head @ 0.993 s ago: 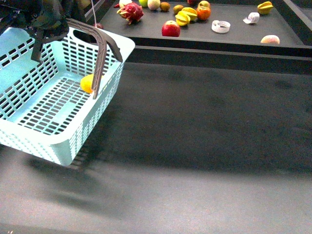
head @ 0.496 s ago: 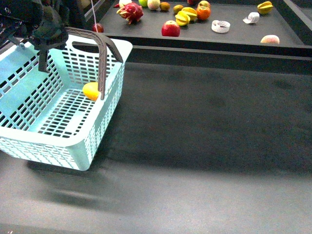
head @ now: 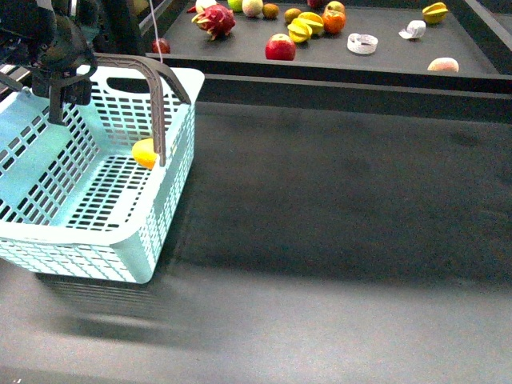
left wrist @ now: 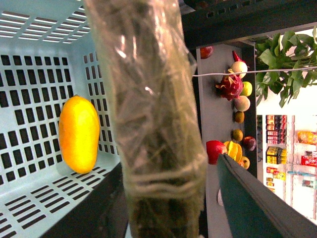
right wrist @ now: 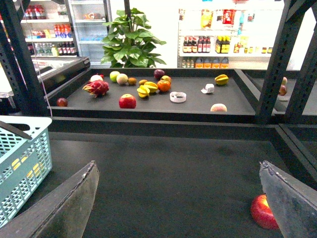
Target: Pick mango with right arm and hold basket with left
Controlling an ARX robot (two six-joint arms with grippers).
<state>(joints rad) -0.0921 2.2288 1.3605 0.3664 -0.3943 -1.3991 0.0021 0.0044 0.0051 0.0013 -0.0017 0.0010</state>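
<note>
The pale turquoise basket (head: 96, 236) stands at the left of the dark table. Its grey-brown handle (head: 154, 104) is up. My left gripper (head: 58, 80) is opening on the basket's other handle at the far left side. In the left wrist view that wrapped handle (left wrist: 148, 99) fills the middle. The yellow-orange mango (head: 145, 152) lies inside the basket against its right wall, and the left wrist view shows the mango (left wrist: 79, 134) on the slotted floor. My right gripper (right wrist: 179, 198) is open over bare table with nothing between its fingers. It is out of the front view.
A raised shelf at the back holds a dragon fruit (head: 214, 19), a red apple (head: 280, 48), star fruits (head: 304, 27), an orange (head: 334, 20) and a white roll (head: 362, 42). Another red apple (right wrist: 262, 212) lies on the table by my right finger. Black frame posts (right wrist: 277, 59) stand at the sides.
The basket has swung from a tilt to nearly level and shifted left with my left gripper. The mango stayed by the right wall.
</note>
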